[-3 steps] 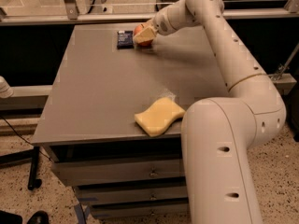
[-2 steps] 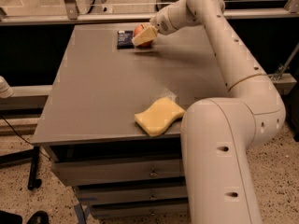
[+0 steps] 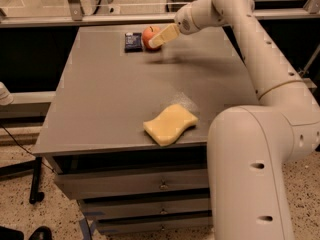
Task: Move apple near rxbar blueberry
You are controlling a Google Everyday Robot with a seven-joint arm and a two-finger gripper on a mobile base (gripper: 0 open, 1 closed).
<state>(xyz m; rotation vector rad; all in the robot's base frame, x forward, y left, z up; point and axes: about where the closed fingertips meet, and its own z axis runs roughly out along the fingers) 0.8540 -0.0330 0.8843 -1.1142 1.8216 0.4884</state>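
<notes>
The apple (image 3: 148, 34) sat near the far edge of the counter (image 3: 115, 99), just beside the rxbar blueberry (image 3: 133, 41), which lay flat on its left as seen. The hand (image 3: 156, 39) reached in from the right at the end of the white arm (image 3: 260, 59). It was close against the apple's right side and partly covered it. The hand was wide open and did not grip the apple. A wavy yellow sponge (image 3: 170, 124) lay well apart, near the counter's front edge.

The arm (image 3: 265, 69) stretches far forward, its hand (image 3: 161, 36) angled down toward the left.
</notes>
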